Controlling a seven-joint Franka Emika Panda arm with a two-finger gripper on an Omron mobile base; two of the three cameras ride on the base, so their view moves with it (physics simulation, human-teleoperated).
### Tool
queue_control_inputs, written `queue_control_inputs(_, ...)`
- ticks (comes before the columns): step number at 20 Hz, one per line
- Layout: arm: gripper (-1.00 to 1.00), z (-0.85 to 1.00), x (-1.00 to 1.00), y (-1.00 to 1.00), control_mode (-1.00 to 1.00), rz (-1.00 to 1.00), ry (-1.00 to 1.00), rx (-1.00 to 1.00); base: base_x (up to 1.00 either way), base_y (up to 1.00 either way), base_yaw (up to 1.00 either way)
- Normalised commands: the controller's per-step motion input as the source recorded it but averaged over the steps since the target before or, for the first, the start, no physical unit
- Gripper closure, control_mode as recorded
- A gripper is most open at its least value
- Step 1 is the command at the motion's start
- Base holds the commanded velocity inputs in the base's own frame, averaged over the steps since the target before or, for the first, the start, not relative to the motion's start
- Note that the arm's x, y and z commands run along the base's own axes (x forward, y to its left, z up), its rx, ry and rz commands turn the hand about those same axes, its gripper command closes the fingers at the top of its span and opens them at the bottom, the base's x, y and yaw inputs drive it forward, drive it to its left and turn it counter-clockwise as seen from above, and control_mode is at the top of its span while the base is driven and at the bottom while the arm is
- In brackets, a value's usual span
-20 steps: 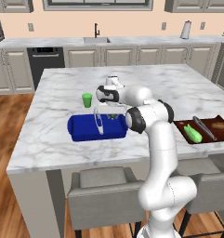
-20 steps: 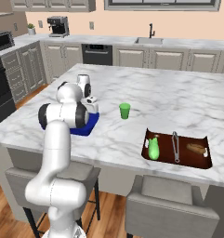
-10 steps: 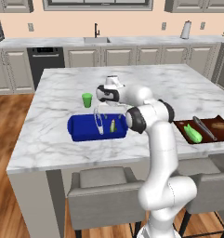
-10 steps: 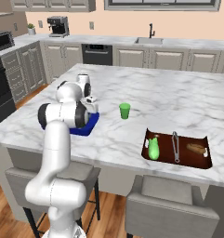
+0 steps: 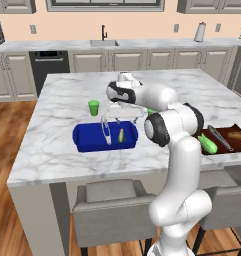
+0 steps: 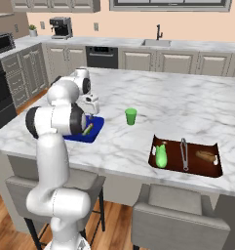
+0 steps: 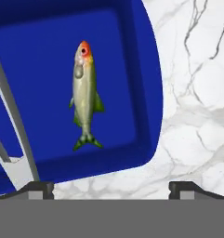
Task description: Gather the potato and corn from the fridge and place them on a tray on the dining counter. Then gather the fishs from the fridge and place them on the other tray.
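Since a second ago the jaws have parted and the fish [image 5: 121,135] now lies loose in the blue tray [image 5: 87,139]. Left base view: the gripper [image 5: 123,116] hovers just above it, forearm level. Right base view: the brown tray [image 6: 173,167] holds corn [image 6: 161,156] and potato [image 6: 205,156]. Hand view: wide-open, empty fingertips [image 7: 38,189] straddle the tray's rim; lift straight up, clear of the handle [image 7: 13,118].

The gripper [image 7: 111,187] now stands with its jaws wide apart, where a second ago they were closed. A fish [image 7: 84,95] lies loose on the floor of the blue tray [image 7: 146,83], at twelve o'clock from the fingertips [image 7: 39,188].
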Motion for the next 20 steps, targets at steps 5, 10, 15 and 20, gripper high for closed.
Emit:
queue_control_inputs(5,-1.00,0.57,-1.00,-0.22,-1.00,0.00,-0.07,0.06,0.00,0.00,0.00)
queue_control_inputs(10,-1.00,0.45,-1.00,0.00,-1.00,0.00,-0.01,0.03,0.00,0.00,0.00)
queue_control_inputs(15,-1.00,0.12,-1.00,-0.08,-1.00,0.00,0.00,-0.03,0.00,0.00,0.00)
queue_control_inputs(20,-1.00,0.20,-1.00,-0.37,-1.00,-0.07,0.04,-0.01,0.00,0.00,0.00)
